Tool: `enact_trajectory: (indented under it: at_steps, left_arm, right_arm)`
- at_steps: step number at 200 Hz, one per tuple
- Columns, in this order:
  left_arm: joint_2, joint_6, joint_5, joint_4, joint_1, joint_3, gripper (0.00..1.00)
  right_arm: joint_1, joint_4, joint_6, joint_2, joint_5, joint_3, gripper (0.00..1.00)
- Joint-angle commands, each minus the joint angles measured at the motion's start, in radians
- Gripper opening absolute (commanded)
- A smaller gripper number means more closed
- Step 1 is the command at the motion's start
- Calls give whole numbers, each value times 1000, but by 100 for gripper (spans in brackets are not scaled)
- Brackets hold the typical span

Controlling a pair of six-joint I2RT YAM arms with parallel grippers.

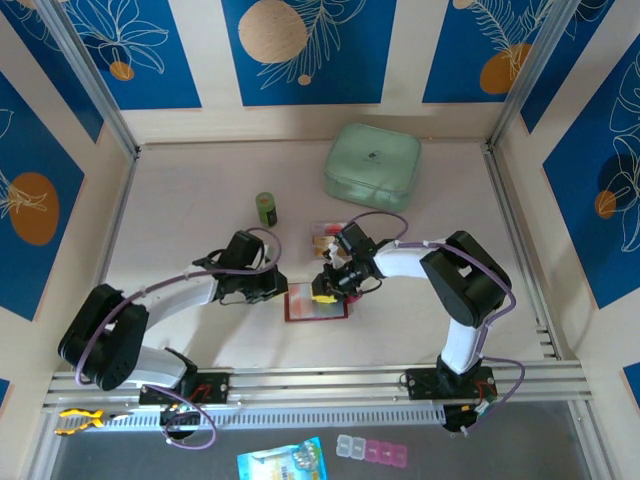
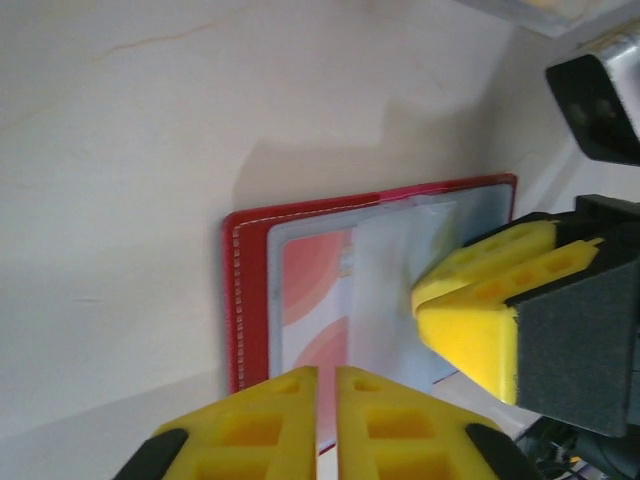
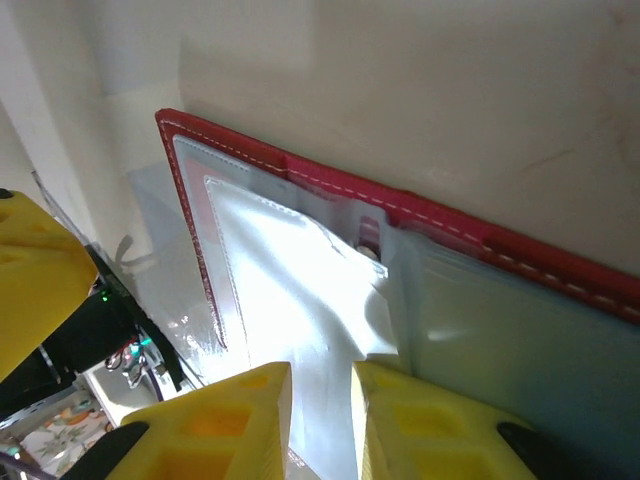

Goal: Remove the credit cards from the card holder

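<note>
The card holder (image 1: 303, 306) lies open near the table's middle with a red-banded card (image 2: 312, 290) in its clear pocket (image 2: 385, 280). What look like freed credit cards (image 1: 323, 237) lie at its 12 o'clock, so I judge the job partly done. The right gripper (image 3: 322, 385), reaching in from the right, is part open over that pocket's leaf; the left gripper (image 2: 327, 385) at 9 o'clock has its jaws a sliver apart, and I cannot tell whether it grips.

Top camera: high behind my rig, looking down, far off. Both wrist cameras sit close above the flat red rectangular stitched wallet (image 2: 245, 300), probably facing each other (right view glary). I see it in all three.
</note>
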Motion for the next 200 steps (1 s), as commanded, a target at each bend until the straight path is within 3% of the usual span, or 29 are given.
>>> enact_trajectory:
  at_steps: [1, 133, 200]
  left_arm:
    - [22, -52, 63, 98, -22, -10, 16]
    - [166, -90, 49, 152, -83, 6, 27]
    - [184, -124, 86, 237, -95, -3, 18]
  right_arm:
    - [-24, 22, -8, -2, -28, -45, 25]
    - [-47, 60, 0, 10, -46, -90, 24]
    - [-45, 74, 12, 0, -59, -93, 24]
